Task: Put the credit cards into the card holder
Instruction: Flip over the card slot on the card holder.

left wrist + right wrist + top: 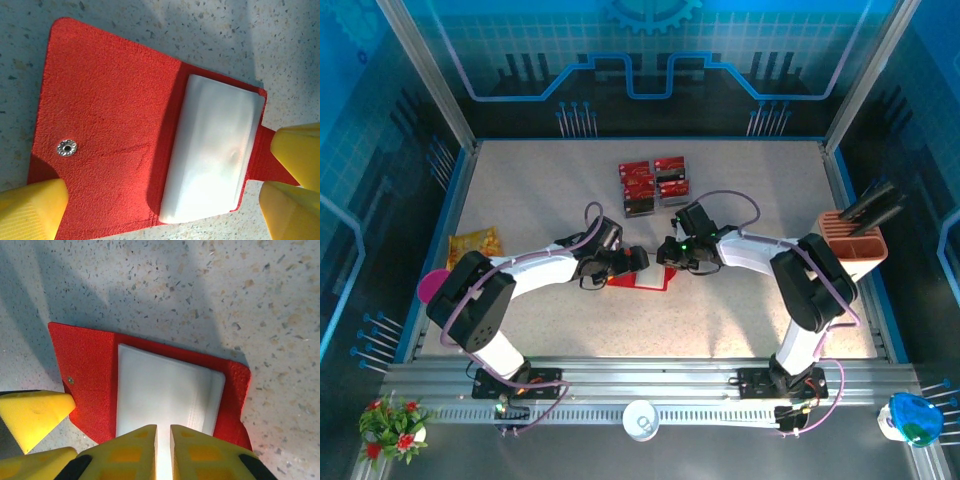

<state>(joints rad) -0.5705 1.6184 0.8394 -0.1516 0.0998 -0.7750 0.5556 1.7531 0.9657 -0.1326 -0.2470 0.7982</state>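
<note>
The card holder [645,280] lies open on the table's middle, a red folder with a snap stud and pale clear pockets [210,150]. My left gripper [632,260] is open and spans the holder [110,115], one fingertip [30,210] resting by the stud corner. My right gripper [668,250] comes from the other side. Its fingers [130,450] are nearly together over the holder's [90,370] near edge, with the white pocket sheet [160,390] between them. The credit cards [655,185], red with black bands, lie in a group farther back.
A yellow-orange snack packet [472,245] lies at the left edge. A salmon-pink compartment box [852,245] with black items stands at the right. Blue walls enclose the speckled table [740,190].
</note>
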